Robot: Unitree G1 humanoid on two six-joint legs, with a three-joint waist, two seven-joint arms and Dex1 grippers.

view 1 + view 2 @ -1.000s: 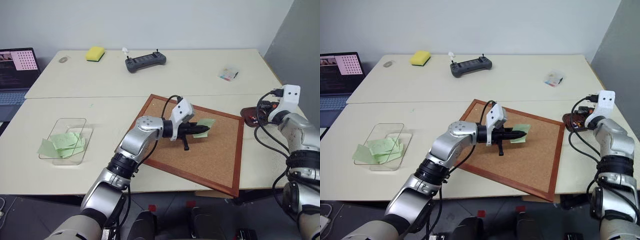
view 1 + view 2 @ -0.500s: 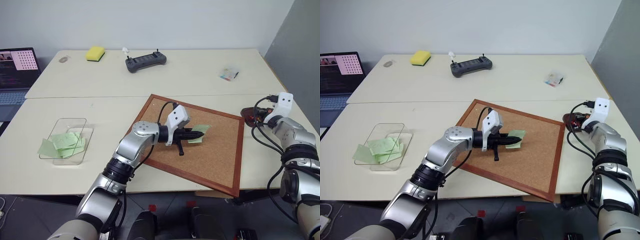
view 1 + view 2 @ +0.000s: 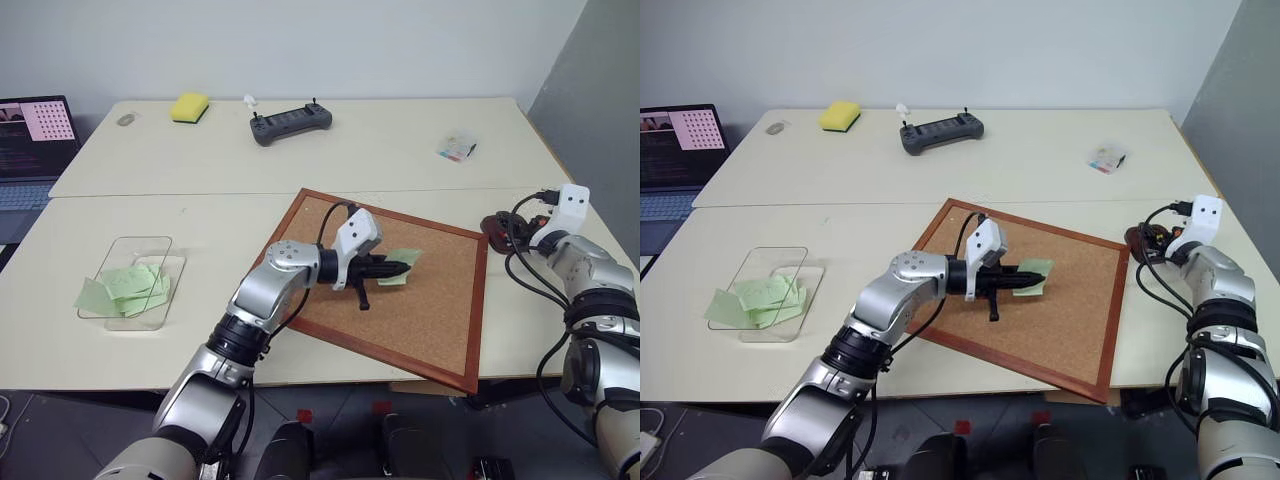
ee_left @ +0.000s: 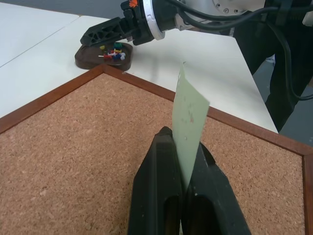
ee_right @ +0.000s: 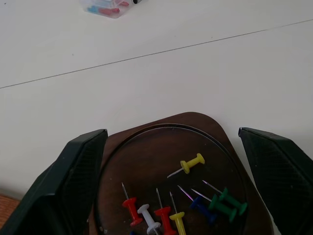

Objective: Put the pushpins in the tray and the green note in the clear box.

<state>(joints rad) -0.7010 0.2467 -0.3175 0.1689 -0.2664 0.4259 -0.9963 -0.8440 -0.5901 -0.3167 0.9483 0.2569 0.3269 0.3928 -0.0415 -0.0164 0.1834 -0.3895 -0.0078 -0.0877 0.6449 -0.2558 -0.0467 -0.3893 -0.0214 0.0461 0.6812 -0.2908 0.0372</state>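
Far to the left hand's left lies the clear box; it pinches the green note upright.

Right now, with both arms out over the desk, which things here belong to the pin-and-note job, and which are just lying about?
Job things:
- green note, pinched in the left gripper
- pushpins, lying in the tray
- clear box, holding other green notes
- right gripper, open over the tray
- corkboard, under the left gripper

Lying about:
- yellow sponge
- black controller
- small case of coloured bits
- laptop
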